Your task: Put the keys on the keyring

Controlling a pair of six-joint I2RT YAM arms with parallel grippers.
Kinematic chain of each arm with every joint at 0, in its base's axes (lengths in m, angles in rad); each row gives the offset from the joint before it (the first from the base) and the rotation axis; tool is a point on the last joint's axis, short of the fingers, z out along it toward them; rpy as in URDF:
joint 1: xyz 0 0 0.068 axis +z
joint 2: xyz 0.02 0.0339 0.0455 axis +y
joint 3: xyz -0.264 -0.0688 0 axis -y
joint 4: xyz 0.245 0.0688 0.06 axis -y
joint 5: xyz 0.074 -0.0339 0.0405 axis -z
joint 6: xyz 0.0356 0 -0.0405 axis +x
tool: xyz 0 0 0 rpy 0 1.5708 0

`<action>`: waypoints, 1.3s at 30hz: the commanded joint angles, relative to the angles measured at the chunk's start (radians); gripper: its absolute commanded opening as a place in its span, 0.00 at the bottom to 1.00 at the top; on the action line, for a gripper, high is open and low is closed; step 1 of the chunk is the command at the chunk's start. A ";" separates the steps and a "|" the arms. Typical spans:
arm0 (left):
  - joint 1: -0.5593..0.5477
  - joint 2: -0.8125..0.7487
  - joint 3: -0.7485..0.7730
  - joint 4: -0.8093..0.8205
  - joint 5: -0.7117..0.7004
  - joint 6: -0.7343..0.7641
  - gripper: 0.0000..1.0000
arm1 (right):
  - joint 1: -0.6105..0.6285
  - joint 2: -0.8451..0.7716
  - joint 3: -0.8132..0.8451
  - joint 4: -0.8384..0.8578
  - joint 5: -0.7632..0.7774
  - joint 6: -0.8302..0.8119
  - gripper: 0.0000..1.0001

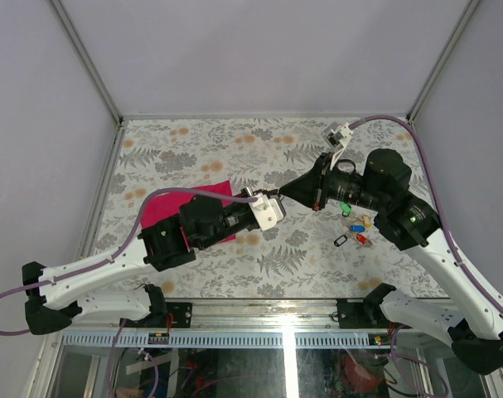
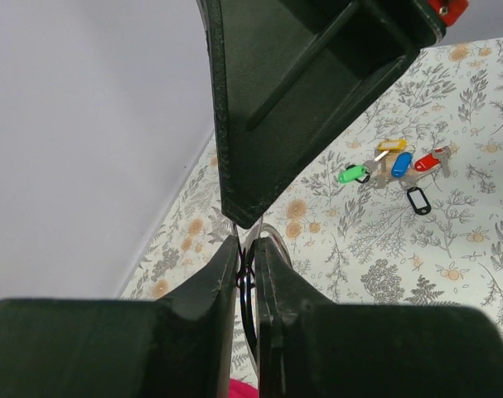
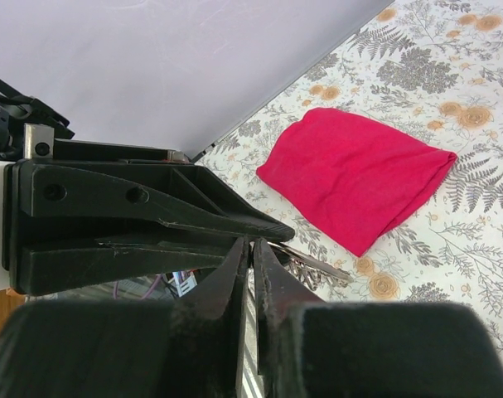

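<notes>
Over the flower-patterned table [image 1: 193, 141], the left gripper [image 2: 247, 249] is pinching the keyring [image 2: 272, 234] in mid-air, and the closed right gripper [image 3: 251, 245] is touching it tip to tip. The keys [image 2: 396, 162] are lying on the table, close together. The ring seems to be getting steadied; next, one key needs fetching and threading.

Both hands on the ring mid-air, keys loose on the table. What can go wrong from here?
1. The left hand pinches the thin keyring and the closed right hand touches it tip to tip above the table. An uneven push could twist it or slip it out.
2. The keys lie clustered on the table and the right hand is still at the ring. It must move away, and the ring may shift.
</notes>
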 commanded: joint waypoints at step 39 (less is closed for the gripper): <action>0.004 -0.003 0.055 -0.132 -0.015 0.000 0.00 | 0.000 0.009 -0.025 0.049 -0.030 0.044 0.47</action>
